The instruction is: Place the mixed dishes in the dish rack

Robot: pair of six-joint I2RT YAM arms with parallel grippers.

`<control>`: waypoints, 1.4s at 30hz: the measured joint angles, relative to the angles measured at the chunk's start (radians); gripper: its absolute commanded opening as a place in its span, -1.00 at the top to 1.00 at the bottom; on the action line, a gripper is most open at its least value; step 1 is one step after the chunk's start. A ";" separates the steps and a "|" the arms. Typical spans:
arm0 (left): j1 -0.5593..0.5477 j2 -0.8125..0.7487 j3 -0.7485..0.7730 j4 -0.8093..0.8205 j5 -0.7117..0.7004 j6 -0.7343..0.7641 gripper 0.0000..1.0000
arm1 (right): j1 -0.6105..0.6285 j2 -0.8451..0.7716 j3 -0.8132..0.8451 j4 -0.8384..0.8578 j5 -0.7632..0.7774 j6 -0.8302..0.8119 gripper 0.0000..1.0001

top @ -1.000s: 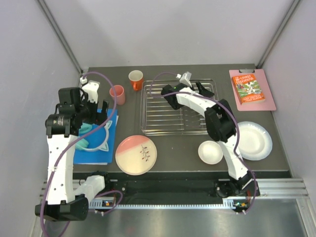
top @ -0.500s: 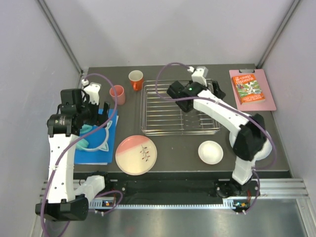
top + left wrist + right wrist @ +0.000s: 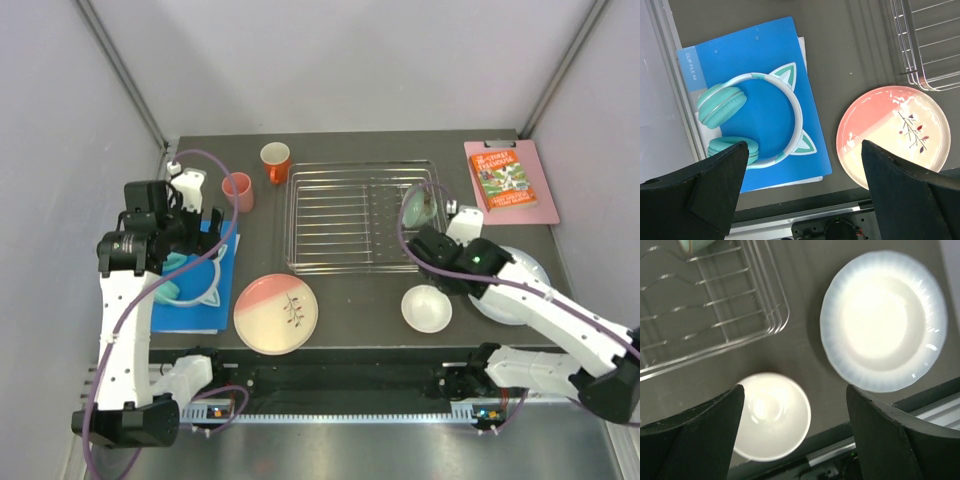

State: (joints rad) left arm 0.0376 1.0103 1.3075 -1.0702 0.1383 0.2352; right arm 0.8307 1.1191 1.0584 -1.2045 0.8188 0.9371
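The chrome wire dish rack (image 3: 350, 215) sits mid-table and holds the mint-green bowl (image 3: 418, 207) tilted at its right end. The pink-and-cream twig plate (image 3: 277, 313) lies in front of the rack, also in the left wrist view (image 3: 892, 135). The bowl showing its white inside (image 3: 427, 308) and the pale plate (image 3: 520, 285) lie at the front right. The pink cup (image 3: 238, 192) and orange cup (image 3: 275, 162) stand left of the rack. My right gripper (image 3: 795, 440) is open and empty above the white bowl (image 3: 771, 415). My left gripper (image 3: 800, 200) is open and empty, high above the table.
Teal cat-ear headphones (image 3: 750, 120) lie on a blue folder (image 3: 755, 70) at the left. An orange book on a pink clipboard (image 3: 508, 180) lies at the back right. The rack's corner (image 3: 775, 320) is close to the right gripper.
My right arm has pulled back from over the rack to the front right, above the white bowl. The mint-green bowl now shows in the rack's right end. The left arm has not moved.
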 measured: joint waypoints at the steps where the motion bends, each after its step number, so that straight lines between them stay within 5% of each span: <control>1: 0.000 0.000 -0.003 0.002 0.000 0.000 -0.98 | 0.000 -0.037 -0.013 -0.003 -0.038 0.009 -0.61; 14: 0.000 0.009 -0.009 0.009 0.003 0.000 -0.98 | 0.001 -0.102 -0.328 0.027 -0.397 0.111 -0.53; 33: 0.000 -0.017 -0.010 0.010 -0.027 0.020 -0.98 | 0.001 0.140 -0.346 0.178 -0.397 0.182 -0.47; 42: 0.000 -0.023 -0.016 0.014 -0.032 0.027 -0.98 | 0.010 0.167 -0.372 0.356 -0.427 0.060 -0.23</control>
State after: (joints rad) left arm 0.0376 0.9871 1.2919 -1.0561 0.1062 0.2623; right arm 0.8406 1.2861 0.6861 -0.8482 0.3920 0.9974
